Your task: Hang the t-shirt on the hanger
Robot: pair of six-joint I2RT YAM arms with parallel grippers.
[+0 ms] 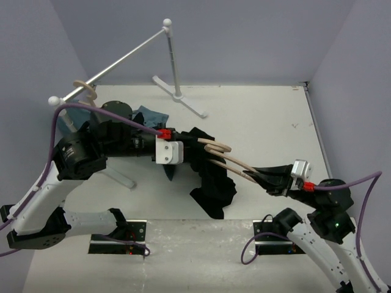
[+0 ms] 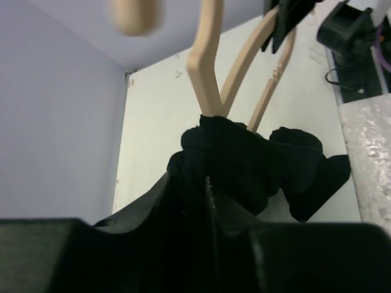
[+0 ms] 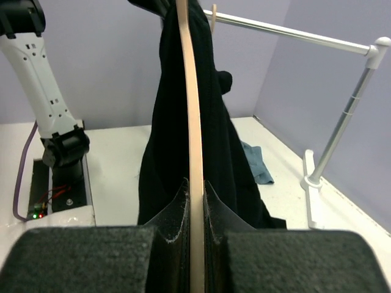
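The pale beige hanger [image 1: 232, 160] is held above the table, and my right gripper [image 1: 259, 177] is shut on one of its arms. In the right wrist view the hanger's arm [image 3: 194, 122] runs straight up from between the closed fingers of the right gripper [image 3: 197, 195]. The black t-shirt [image 1: 211, 180] hangs bunched over the hanger's far end and trails down to the table. My left gripper [image 1: 185, 151] is at the bunched cloth near the hook. In the left wrist view, the left gripper [image 2: 208, 195] has its dark fingers closing on the t-shirt [image 2: 244, 159], below the hanger [image 2: 208, 73].
A white clothes rack [image 1: 174, 61] stands at the back, its rail running left with another beige hanger [image 1: 85, 88] on it. A teal-blue shirt [image 1: 149, 115] lies on the table behind the left arm. The rack's foot [image 1: 180, 97] reaches toward the centre.
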